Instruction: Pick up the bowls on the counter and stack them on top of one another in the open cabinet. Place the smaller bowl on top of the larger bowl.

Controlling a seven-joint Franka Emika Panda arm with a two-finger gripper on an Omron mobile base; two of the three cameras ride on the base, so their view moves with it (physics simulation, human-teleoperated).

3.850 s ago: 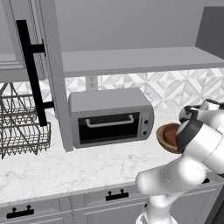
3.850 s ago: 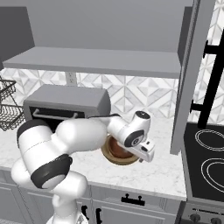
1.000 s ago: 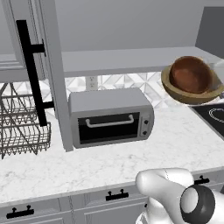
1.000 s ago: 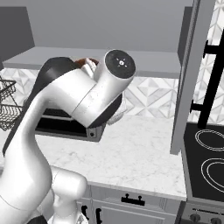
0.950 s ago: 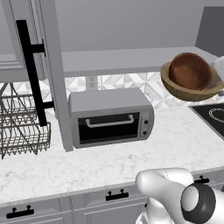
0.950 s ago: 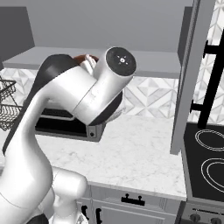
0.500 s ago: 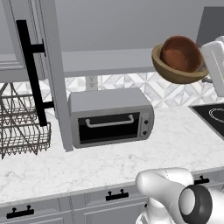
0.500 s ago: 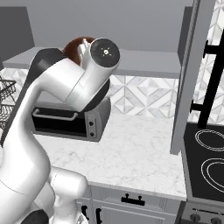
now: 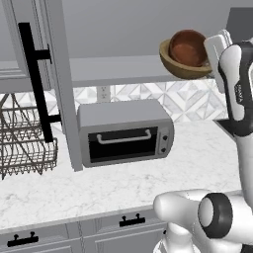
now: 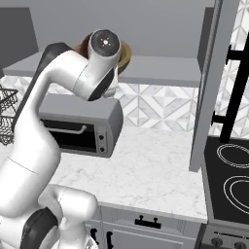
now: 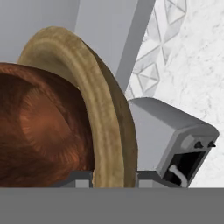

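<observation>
At the far left of the left base view a wire dish rack (image 9: 22,143) stood on the tabletop (image 9: 123,185), with the open cabinet's door (image 9: 29,74) and its black bar handle (image 9: 35,81) hanging above it. Next came the grey toaster oven (image 9: 126,131), sitting under the cabinet's flat shelf (image 9: 118,69). Further right, and raised to about shelf height, the larger bowl (image 9: 184,66) was in the air with the smaller bowl (image 9: 188,47) nested inside it, so the stacking itself looked already done. The arm's white hand closed in on the pair from the right.

In the hand view the tan rim (image 11: 103,118) rose straight up from between the finger tips and the reddish bowl (image 11: 43,135) sat to one side of it, so the pincer (image 11: 114,177) appeared to be clamped narrowly on the wall of the tan bowl, carrying both. The tips themselves were mostly cut off at the bottom, so this is a judgement from the rim's position.

The relation that mattered: the bowls hung just at the front edge of the shelf, seemingly a little above it, with the shelf's open surface lying behind and to the left of them. In the right base view the arm's joint hid most of the bowl (image 10: 125,53). The coming move probably called for carrying the pair inward over the shelf, levelling, then lowering before release.
</observation>
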